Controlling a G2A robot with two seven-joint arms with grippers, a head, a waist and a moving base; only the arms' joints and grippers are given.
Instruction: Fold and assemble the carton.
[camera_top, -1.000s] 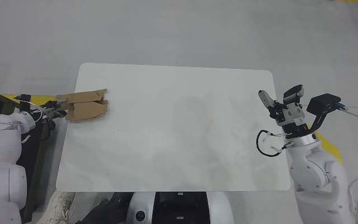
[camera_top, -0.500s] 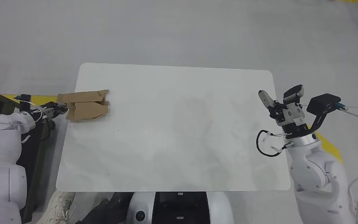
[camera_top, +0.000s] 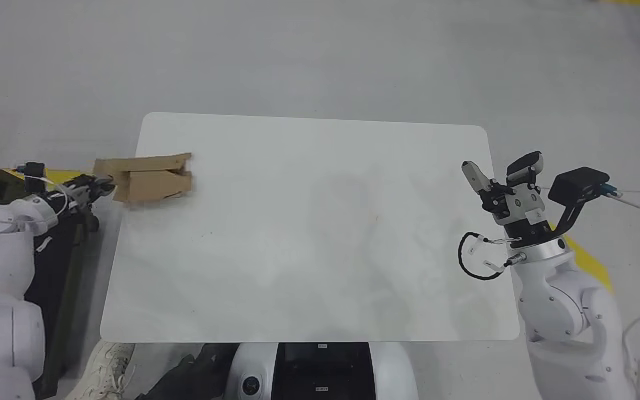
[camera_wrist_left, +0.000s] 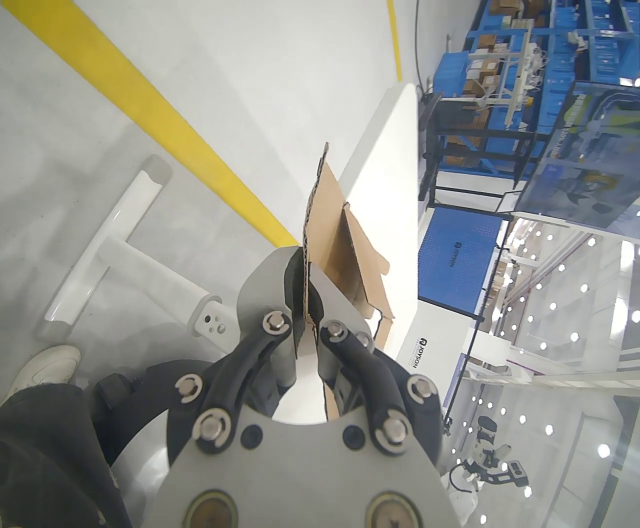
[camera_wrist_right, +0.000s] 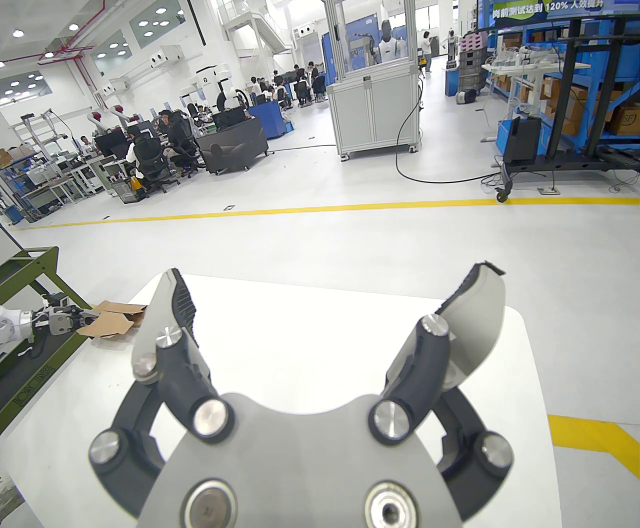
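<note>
- Found a flattened brown corrugated-cardboard carton (camera_top: 150, 180) at the 10 o'clock edge of the white rounded-corner table (camera_top: 320, 260), one end overhanging the rim toward 9 o'clock. Panels folded flat, no box shape formed. Could not tell whether resting on the surface or held just above it.
- Confirmed the left gripper (camera_wrist_left: 302, 280) clenched on the carton's outer edge, with the board pinched between its fingers (camera_wrist_left: 292, 285). Positioned just off the table at 9 o'clock.
- Recorded the right gripper (camera_top: 500, 172) at 3 o'clock by the table rim, jaws wide apart, holding nothing, well apart from the carton.
- Judged as an early step: bringing the blank onto the work surface, folding not yet begun.
- Judged next: draw the carton toward table centre, lay it flat, then bring the right gripper across to catch a panel.
- Flagged a risk: thin edge grip, possible slip or twist.
</note>
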